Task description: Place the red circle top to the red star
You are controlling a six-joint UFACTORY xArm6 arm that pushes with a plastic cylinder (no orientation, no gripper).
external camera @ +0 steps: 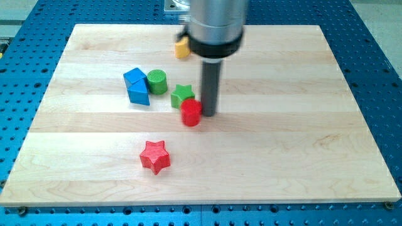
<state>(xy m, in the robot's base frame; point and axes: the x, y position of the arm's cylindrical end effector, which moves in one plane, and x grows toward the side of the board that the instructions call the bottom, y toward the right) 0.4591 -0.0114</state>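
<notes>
The red circle (191,112) is a short red cylinder near the board's middle. The red star (154,156) lies below it and to the view's left, well apart from it. My tip (208,115) stands right against the red circle's right side, touching or nearly touching it. The rod rises from there to the arm's grey and black body at the view's top.
A green star (182,95) sits just above-left of the red circle, close to it. A green cylinder (157,81) and a blue block (136,86) stand further left. A yellow block (182,48) is partly hidden behind the arm. The wooden board (314,138) lies on a blue perforated table.
</notes>
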